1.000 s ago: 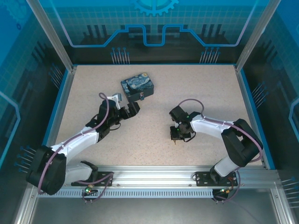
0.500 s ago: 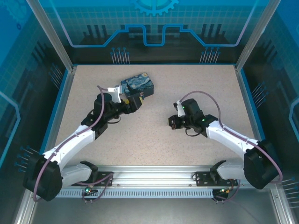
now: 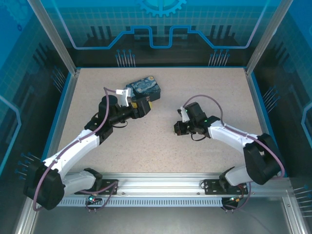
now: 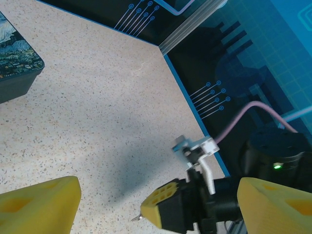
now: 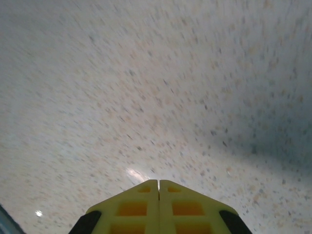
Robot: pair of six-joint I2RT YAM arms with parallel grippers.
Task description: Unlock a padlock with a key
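Key (image 4: pixel 136 218): in your L wrist view it's a thin, pointed metal sliver poking out of the tip of the R claw (image 4: pixel 157 210), low over the counter (image 4: pixel 97 122). You can't tell if it touches the surface. Padlock: too small to pick out, so you can't tell where it sits.

R claw is clamped fully shut on the key. In its own wrist view the two yellow fingers (image 5: pixel 131 207) meet w/ only a hairline seam between them, and the key is hidden behind the tips. The speckled counter past them is blurred.

From overhead, the R claw (image 3: pixel 178 128) sits right of centre on the counter and points left. The R arm runs from its base at bottom right, elbow out toward the right edge, forearm angled back up-left. A pinkish cable loops over the wrist.

L claw (image 3: pixel 141 107) is spread wide w/ nothing in it. Its yellow fingers (image 4: pixel 41 207) sit at the two bottom corners of the L wrist view. Between them you see bare counter and, well apart, the R claw facing it.

The L arm stretches from its base at bottom left diagonally up-right. Its wrist is just beside the near side of the starry-night tin (image 3: pixel 145 87). In the L wrist view the tin (image 4: pixel 14 53) lies off at upper left, outside the fingers.

The strip of counter between the two claws is open. Blue panel walls (image 3: pixel 161 29) and aluminium posts (image 3: pixel 51 36) ring the counter.
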